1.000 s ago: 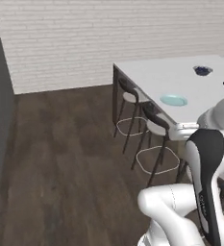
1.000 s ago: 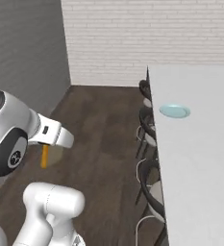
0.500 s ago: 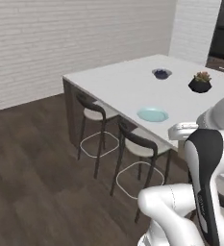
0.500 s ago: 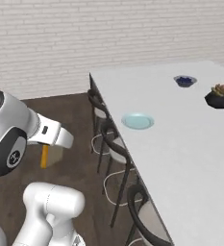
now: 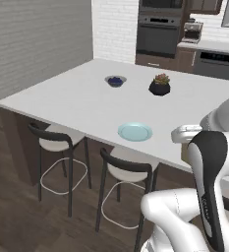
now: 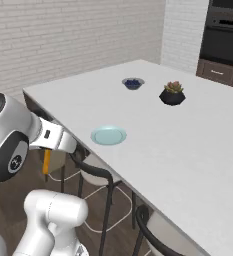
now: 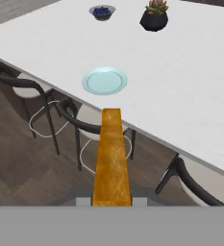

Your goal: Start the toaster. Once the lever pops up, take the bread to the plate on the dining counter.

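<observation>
The gripper [image 7: 112, 202] is clamped on the bread [image 7: 111, 158], and in the hand view the slice sticks straight out ahead of the jaws, seen edge-on as a long golden-brown strip with a darker crust. In the right base view the same slice [image 6: 47, 164] hangs as a thin orange sliver just under the wrist, over the dark wood floor. It is off the counter, held out in the air above a dark chair [image 7: 84, 126] tucked at the counter's edge.

Just ahead of the slice's far end sits the plate [image 7: 105, 80], pale blue-green and round, flat on the dining counter [image 7: 190, 86] near its front edge. The bread's tip reaches just past the counter's rim in the hand view, with the plate just beyond it and nearly in line. From the left base view the plate [image 5: 135, 131] lies close to the counter's [image 5: 76, 101] near edge, above the two stools.

Further off past the plate, well apart from the gripper, a small bowl of dark berries [image 7: 102, 11] stands on the white top, and beside it a little plant in a black pot [image 7: 154, 18]. Beyond the counter's far end a dark wall oven [image 5: 158, 32] stands by the white brick wall.
</observation>
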Robot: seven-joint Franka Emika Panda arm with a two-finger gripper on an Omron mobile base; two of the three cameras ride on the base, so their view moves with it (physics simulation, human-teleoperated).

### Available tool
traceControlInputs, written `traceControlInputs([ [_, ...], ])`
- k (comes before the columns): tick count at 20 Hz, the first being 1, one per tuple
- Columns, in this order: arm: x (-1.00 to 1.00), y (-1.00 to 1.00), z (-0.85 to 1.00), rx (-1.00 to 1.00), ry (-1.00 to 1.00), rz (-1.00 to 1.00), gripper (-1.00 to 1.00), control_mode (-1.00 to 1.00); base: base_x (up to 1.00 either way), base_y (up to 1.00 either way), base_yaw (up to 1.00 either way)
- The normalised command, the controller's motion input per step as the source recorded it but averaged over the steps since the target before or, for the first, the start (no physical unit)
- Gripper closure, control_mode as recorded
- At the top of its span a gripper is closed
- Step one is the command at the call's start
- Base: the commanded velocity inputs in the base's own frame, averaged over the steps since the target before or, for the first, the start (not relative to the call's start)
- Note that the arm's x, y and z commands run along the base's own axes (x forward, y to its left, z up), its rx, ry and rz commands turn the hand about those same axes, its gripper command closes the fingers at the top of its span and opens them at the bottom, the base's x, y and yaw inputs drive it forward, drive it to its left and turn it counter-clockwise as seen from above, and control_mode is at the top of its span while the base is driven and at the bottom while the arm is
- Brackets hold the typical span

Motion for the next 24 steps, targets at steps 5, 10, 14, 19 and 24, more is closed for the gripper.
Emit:
traceControlInputs([
  [5, 0.00, 0.00, 0.00, 0.00, 0.00, 0.00, 1.00, 1.00, 0.55, 0.73, -0.68],
  [10, 0.00, 0.00, 0.00, 0.00, 0.00, 0.00, 1.00, 1.00, 0.45, 0.91, -0.60],
  [14, 0.00, 0.00, 0.00, 0.00, 0.00, 0.00, 1.00, 1.00, 0.29, 1.00, -0.46],
  [19, 0.00, 0.00, 0.00, 0.00, 0.00, 0.00, 1.00, 1.00, 0.63, 0.67, -0.37],
  [24, 0.97, -0.01, -0.04, 0.04, 0.08, -0.13, 1.00, -1.00, 0.00, 0.00, 0.00],
])
